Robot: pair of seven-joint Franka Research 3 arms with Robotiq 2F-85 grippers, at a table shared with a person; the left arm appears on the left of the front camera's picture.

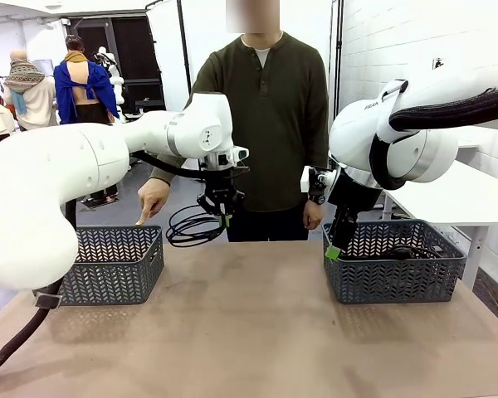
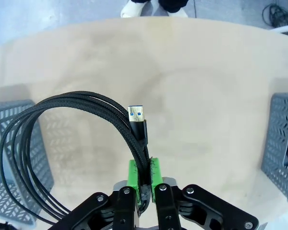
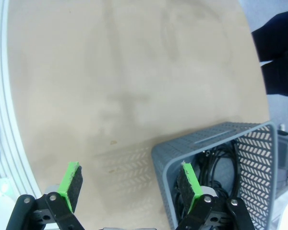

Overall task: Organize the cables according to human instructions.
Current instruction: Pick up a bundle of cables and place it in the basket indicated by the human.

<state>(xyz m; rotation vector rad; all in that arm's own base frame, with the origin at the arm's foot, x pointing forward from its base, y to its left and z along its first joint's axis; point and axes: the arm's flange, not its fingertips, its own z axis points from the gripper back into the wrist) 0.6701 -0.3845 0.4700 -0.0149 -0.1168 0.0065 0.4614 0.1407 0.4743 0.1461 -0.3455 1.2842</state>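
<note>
Tan tabletop carries two grey baskets. Leftward, the person's hand points at the left basket; the left gripper pinches a coiled cable, its USB plug visible from the wrist. Wide-jawed, the right gripper straddles the right basket's wall, cables inside.

My desk is a bare tan surface. Two grey lattice baskets sit on it: one at my left, one at my right with black cables inside.
</note>
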